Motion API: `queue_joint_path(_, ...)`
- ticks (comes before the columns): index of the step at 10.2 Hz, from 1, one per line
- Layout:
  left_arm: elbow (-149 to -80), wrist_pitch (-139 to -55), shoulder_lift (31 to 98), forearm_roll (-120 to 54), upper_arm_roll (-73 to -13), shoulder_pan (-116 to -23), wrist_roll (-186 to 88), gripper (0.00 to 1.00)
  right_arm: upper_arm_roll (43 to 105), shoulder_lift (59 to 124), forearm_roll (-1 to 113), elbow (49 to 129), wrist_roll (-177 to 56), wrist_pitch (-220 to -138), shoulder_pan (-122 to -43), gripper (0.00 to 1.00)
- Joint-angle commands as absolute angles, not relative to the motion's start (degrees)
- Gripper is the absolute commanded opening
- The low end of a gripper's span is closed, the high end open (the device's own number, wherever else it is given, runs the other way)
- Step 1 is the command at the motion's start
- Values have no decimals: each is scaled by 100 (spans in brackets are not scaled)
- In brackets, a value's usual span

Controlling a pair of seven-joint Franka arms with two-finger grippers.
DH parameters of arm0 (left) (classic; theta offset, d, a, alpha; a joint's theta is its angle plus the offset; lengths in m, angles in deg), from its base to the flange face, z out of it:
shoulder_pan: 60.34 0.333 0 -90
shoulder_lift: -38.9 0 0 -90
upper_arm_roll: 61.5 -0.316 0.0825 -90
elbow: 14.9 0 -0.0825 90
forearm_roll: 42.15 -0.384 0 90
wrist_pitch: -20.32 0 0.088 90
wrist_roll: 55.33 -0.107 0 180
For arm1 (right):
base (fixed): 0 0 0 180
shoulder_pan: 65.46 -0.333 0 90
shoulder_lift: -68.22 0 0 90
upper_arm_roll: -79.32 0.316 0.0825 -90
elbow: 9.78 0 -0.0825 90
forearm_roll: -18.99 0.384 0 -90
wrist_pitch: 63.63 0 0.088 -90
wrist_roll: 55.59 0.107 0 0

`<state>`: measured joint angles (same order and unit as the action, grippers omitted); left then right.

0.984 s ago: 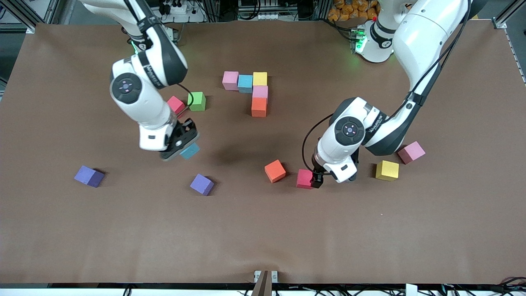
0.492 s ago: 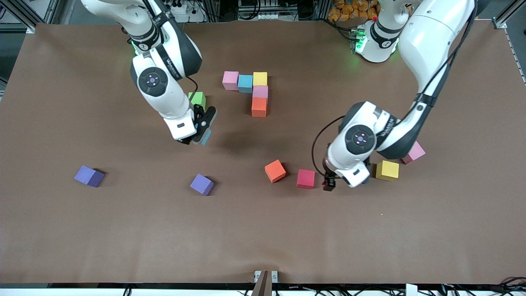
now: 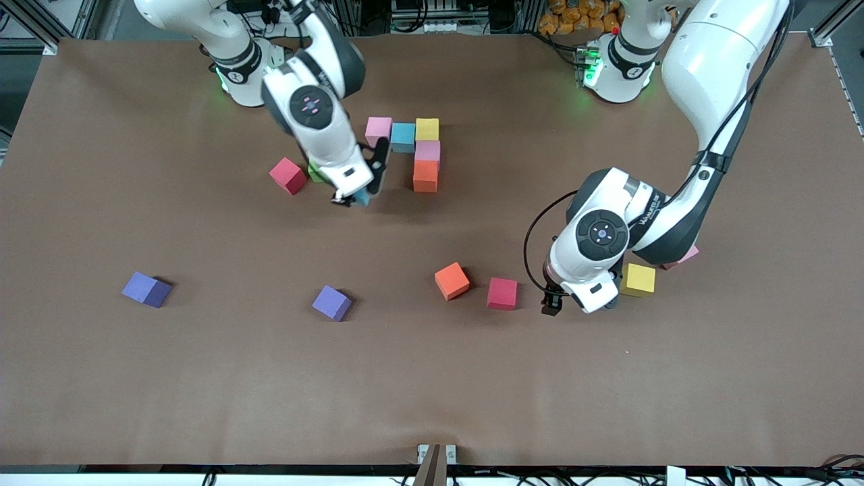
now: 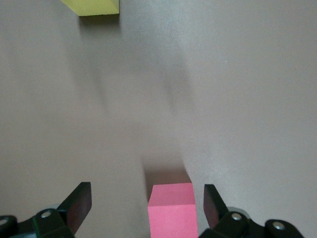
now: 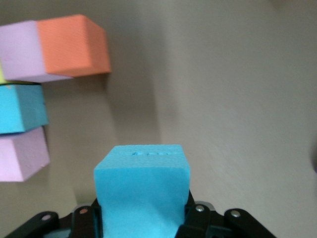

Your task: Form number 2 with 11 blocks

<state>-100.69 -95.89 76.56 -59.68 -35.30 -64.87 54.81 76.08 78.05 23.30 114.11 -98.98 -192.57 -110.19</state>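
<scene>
The started number 2 is a pink block (image 3: 379,131), a cyan block (image 3: 403,137) and a yellow block (image 3: 426,129) in a row. A pale pink block (image 3: 426,151) and an orange block (image 3: 425,175) run down from the yellow one. My right gripper (image 3: 356,196) is shut on a second cyan block (image 5: 141,183), over bare table beside the orange block (image 5: 74,47). My left gripper (image 3: 550,307) is open, just beside a magenta-red block (image 3: 502,293). That block (image 4: 171,210) shows low between its fingers (image 4: 79,201).
Loose on the table are an orange block (image 3: 451,281), a yellow block (image 3: 637,279), two purple blocks (image 3: 146,289) (image 3: 331,302) and a red block (image 3: 288,175). A green cube (image 3: 314,174) and a pink block (image 3: 687,256) are mostly hidden by the arms.
My right gripper has carried the cyan block away from the front camera, up to the started figure. My left gripper, open throughout, has drawn off the magenta-red block toward the yellow one.
</scene>
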Motion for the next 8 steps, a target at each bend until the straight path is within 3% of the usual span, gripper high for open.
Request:
queue_joint_path(1, -9840, -9490, 7870, -6026, -3540, -6518, 5540, 100, 7554, 8025, 2312, 11494, -9936, -19651, -11528, 25)
queue_joint_path(8, -9831, -9535, 7950, -6035, -3540, -6448, 5577, 100, 7554, 8343, 2329, 11652, -9918, -20065, -12040, 25)
